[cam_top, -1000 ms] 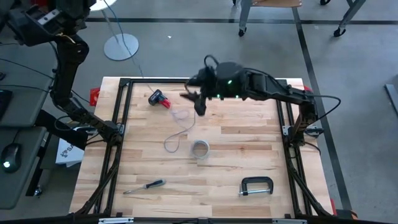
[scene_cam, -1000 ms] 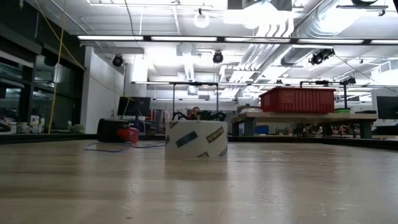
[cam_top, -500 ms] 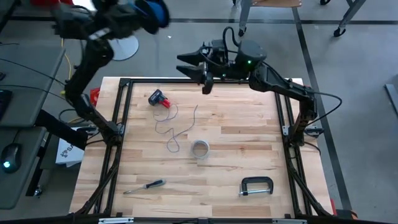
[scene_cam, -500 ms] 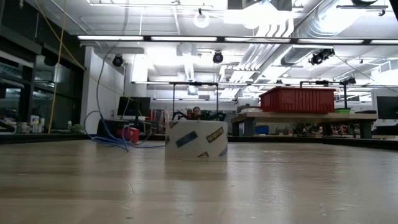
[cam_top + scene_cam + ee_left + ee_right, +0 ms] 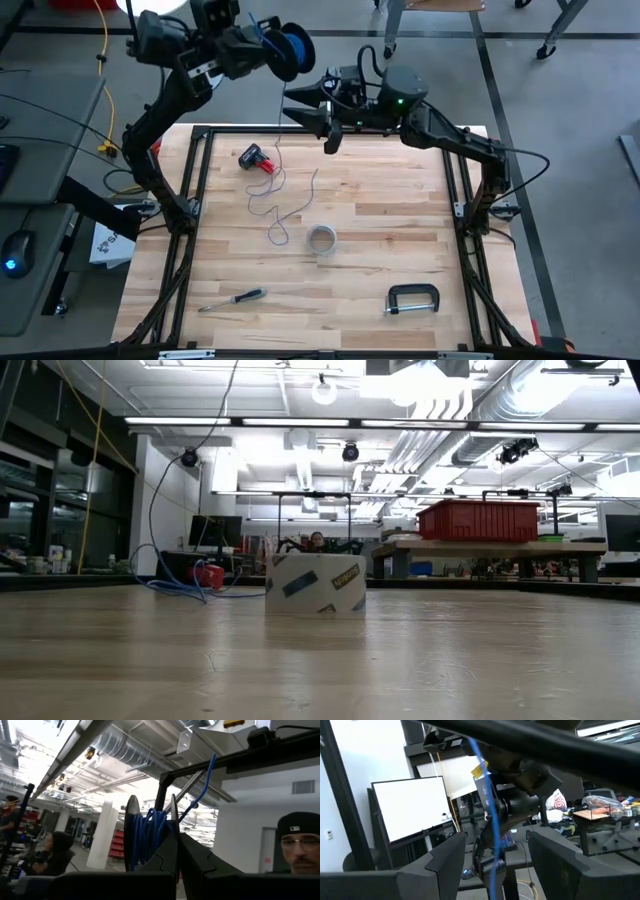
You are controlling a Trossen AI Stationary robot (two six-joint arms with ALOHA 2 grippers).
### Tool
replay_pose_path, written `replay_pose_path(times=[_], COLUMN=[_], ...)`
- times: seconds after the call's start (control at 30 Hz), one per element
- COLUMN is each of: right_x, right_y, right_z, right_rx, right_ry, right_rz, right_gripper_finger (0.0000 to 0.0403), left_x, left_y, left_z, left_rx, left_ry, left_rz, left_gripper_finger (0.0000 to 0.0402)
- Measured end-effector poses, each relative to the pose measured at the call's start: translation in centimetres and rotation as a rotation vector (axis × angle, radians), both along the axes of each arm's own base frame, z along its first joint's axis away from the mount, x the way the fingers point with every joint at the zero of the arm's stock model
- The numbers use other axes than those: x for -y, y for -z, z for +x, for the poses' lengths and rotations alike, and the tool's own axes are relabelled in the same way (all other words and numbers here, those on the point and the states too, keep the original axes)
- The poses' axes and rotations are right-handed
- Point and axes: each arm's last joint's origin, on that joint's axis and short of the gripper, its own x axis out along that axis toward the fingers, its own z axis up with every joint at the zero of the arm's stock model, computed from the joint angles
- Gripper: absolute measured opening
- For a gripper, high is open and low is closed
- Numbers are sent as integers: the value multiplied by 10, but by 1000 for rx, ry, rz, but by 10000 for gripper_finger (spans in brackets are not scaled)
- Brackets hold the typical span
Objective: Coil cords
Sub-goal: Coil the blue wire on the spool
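The left gripper (image 5: 268, 45) is up high past the back of the table (image 5: 400, 250), its fingers pinching a spool of blue cord (image 5: 292, 50). More cord hangs down to the table (image 5: 275, 185). The spool looks stiff, so grab it by the rim. The right gripper (image 5: 305, 100) waits nearby, fingers spread.

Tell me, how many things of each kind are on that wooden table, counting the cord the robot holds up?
Cord: 1
Tape roll: 1
Screwdriver: 1
Clamp: 1
Red-and-black tool: 1
Total: 5
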Motion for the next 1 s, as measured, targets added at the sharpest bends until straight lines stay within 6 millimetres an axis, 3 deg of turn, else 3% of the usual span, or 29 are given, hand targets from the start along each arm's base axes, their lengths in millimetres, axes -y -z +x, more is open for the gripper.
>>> replay_pose_path(times=[0.43, 0.73, 1.0], right_x=[-1, -11, -14], right_y=[5, 6, 6], right_z=[6, 7, 8], right_rx=[-15, -20, -17], right_ry=[-44, -105, -86], right_rz=[36, 28, 24], right_gripper_finger=[211, 209, 168], left_x=[5, 5, 5], left_y=[0, 0, 0], left_z=[1, 1, 2], left_rx=[31, 32, 32], left_ry=[-19, -21, -19], left_rz=[46, 48, 46], left_gripper_finger=[0, 0, 0])
